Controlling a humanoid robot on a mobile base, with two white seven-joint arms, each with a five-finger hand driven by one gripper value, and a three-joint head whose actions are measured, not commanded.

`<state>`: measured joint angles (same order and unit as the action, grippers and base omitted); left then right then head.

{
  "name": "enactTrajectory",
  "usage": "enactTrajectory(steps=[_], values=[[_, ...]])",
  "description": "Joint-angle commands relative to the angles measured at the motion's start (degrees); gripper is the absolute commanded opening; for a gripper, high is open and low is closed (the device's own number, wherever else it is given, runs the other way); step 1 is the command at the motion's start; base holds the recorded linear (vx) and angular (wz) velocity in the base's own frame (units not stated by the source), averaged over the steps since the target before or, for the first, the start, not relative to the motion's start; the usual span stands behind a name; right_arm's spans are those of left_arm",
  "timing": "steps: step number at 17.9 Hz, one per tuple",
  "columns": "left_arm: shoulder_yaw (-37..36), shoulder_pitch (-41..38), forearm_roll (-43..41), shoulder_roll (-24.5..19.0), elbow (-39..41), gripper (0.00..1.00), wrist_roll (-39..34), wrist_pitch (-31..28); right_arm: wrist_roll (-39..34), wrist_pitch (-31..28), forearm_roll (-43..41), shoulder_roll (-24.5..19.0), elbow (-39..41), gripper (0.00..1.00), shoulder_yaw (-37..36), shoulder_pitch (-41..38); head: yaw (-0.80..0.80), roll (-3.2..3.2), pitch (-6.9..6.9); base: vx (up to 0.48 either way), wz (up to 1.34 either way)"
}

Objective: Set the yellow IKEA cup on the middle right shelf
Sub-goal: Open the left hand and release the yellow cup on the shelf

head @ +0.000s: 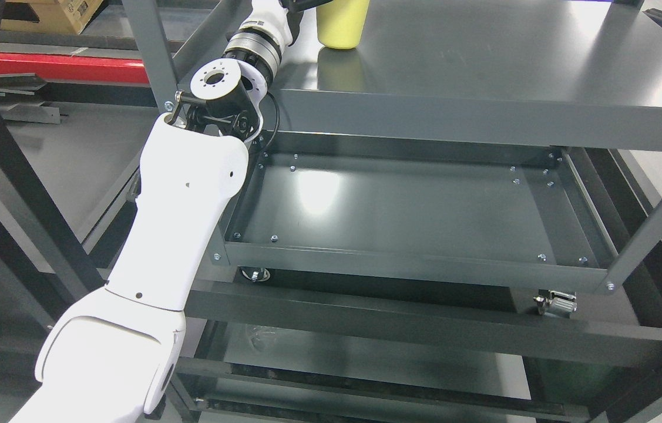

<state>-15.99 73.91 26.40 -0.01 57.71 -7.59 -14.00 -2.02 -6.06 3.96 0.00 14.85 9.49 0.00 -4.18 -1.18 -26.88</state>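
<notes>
One cup: yellow cup [340,23], upright on the shelf [483,64], top cut off by the frame edge.
Hand: left hand, mostly out of frame just left of the cup; grip cannot be told.
Left arm [190,194]: nearer, reaching up-right.
Lower tray [401,205]: bare, below.

Your left arm [178,200] comes in from the lower left corner and reaches diagonally up toward the top edge, its white forearm shell rising past the near left corner post of the shelf unit [148,53]. Just right of that post the elbow joint shows a round white cap on a black housing, with a thin black cable looping beside it. Beyond it the ribbed metal wrist ring angles up over the shelf unit's top deck, where the hand is cut off by the picture's edge.
</notes>
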Motion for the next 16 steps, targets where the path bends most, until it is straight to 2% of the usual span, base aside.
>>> enactTrajectory(steps=[1,16], values=[[-1.94,0.54,0.06,-0.99,2.84,0.82,0.39,0.29,0.00,0.00,0.00,1.00,0.00,0.99,0.00,-0.35,0.00,0.00,0.00,-0.013,0.00],[-2.56,-0.69,-0.03,-0.99,9.44,0.84,0.39,-0.85,-0.09,0.00,0.00,1.00,0.00,0.99,0.00,-0.35,0.00,0.00,0.00,-0.039,0.01]])
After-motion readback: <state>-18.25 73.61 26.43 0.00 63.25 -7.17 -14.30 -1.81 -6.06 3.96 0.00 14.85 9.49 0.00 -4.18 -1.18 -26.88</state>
